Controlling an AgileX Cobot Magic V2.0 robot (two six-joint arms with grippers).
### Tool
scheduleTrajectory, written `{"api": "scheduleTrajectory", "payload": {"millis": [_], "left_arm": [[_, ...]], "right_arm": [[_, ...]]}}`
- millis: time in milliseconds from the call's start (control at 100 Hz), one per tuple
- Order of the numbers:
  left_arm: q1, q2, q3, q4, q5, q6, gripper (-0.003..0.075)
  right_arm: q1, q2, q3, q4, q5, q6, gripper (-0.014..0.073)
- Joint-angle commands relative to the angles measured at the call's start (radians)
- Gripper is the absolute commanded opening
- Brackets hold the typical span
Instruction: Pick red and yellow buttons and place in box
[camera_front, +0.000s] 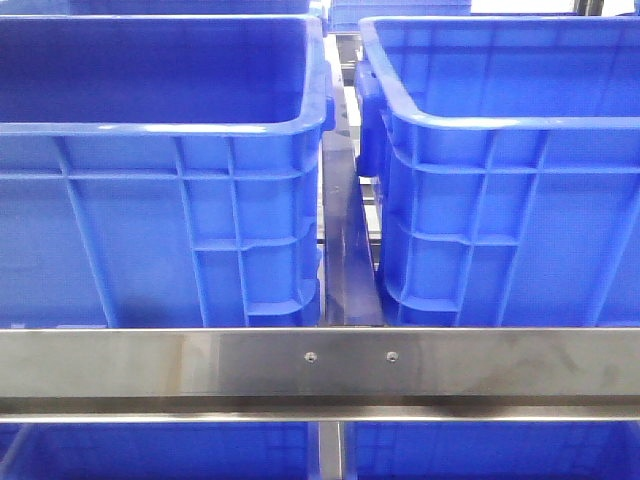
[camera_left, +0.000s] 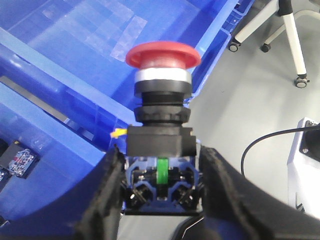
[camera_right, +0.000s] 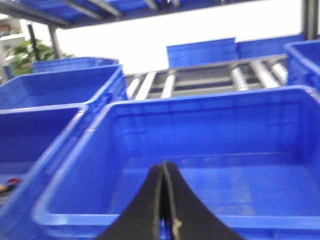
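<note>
Left gripper (camera_left: 161, 195) is seen clamped on a red button (camera_left: 162, 55): the jaws are pressed against the two sides of its black and blue switch body, and the red mushroom cap points straight away from the wrist. The button's long axis is thus lined up with the gripper's own axis, cap outermost. It is held in the air, beside the rim of a blue box (camera_left: 100, 45), whose empty floor is seen past the cap; grey floor lies to the other side. Whether the cap is already over the opening cannot be told.

Right gripper (camera_right: 165, 210) is shown with jaws pressed together on nothing, hovering at the near rim of an empty blue crate (camera_right: 210, 150).

In the front view only the two crates (camera_front: 160, 180) and a steel rail (camera_front: 320, 365) are seen; no arm is visible there.

Judged: the left arm is the one carrying, and the release step is next once the button is brought over the box.
</note>
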Motion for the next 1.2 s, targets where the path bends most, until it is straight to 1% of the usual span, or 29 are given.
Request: {"api": "scheduleTrajectory", "payload": {"millis": [0,90,160,230,340,390,440,490,540,560,610,630,680,750,840,960,1010,1190], "left_arm": [[-0.007,-0.03,-0.031,-0.035,-0.062,0.0,-0.0019],[-0.007,-0.03,-0.031,-0.035,-0.062,0.0,-0.0019],[-0.007,-0.03,-0.031,-0.035,-0.062,0.0,-0.0019],[-0.007,-0.03,-0.031,-0.035,-0.062,0.0,-0.0019],[-0.007,-0.03,-0.031,-0.035,-0.062,0.0,-0.0019],[-0.007,-0.03,-0.031,-0.035,-0.062,0.0,-0.0019],[-0.007,-0.03,-0.031,-0.035,-0.062,0.0,-0.0019],[-0.007,-0.03,-0.031,-0.035,-0.06,0.0,-0.0019],[-0.007,-0.03,-0.031,-0.035,-0.06,0.0,-0.0019],[-0.007,-0.03,-0.031,-0.035,-0.06,0.0,-0.0019],[-0.007,-0.03,-0.031,-0.035,-0.06,0.0,-0.0019],[-0.007,-0.03,-0.031,-0.035,-0.06,0.0,-0.0019],[-0.007,-0.03,-0.031,-0.035,-0.06,0.0,-0.0019],[-0.007,-0.03,-0.031,-0.035,-0.06,0.0,-0.0019],[-0.007,-0.03,-0.031,-0.035,-0.06,0.0,-0.0019],[-0.007,-0.03,-0.031,-0.035,-0.06,0.0,-0.0019],[-0.007,-0.03,-0.031,-0.035,-0.06,0.0,-0.0019],[-0.007,-0.03,-0.031,-0.035,-0.06,0.0,-0.0019]], "right_arm": [[-0.006,0.121,-0.164,0.046,0.107,0.0,-0.0068],[-0.006,0.237,-0.283,0.093,0.263,0.0,-0.0068],[-0.006,0.315,-0.341,0.14,0.34,0.0,-0.0068],[-0.006,0.378,-0.368,0.187,0.378,0.0,-0.0068],[-0.006,0.453,-0.37,0.261,0.39,-0.004,-0.0062],[-0.006,0.478,-0.37,0.286,0.4,-0.015,-0.0041],[-0.006,0.499,-0.37,0.31,0.408,-0.02,0.0008],[-0.006,0.516,-0.37,0.337,0.409,-0.022,0.0083],[-0.006,0.529,-0.37,0.373,0.406,-0.022,0.0192],[-0.006,0.534,-0.37,0.384,0.404,-0.022,0.022],[-0.006,0.544,-0.37,0.434,0.4,-0.022,0.0339],[-0.006,0.546,-0.37,0.447,0.4,-0.022,0.0368],[-0.006,0.55,-0.37,0.504,0.391,-0.022,0.0471],[-0.006,0.561,-0.371,0.588,0.374,-0.053,0.0542],[-0.006,0.588,-0.371,0.722,0.37,-0.167,0.0548],[-0.006,0.652,-0.371,0.958,0.403,-0.33,0.0548],[-0.006,0.686,-0.371,1.033,0.423,-0.398,0.0548],[-0.005,0.831,-0.383,1.223,0.514,-0.531,0.0548]]}}
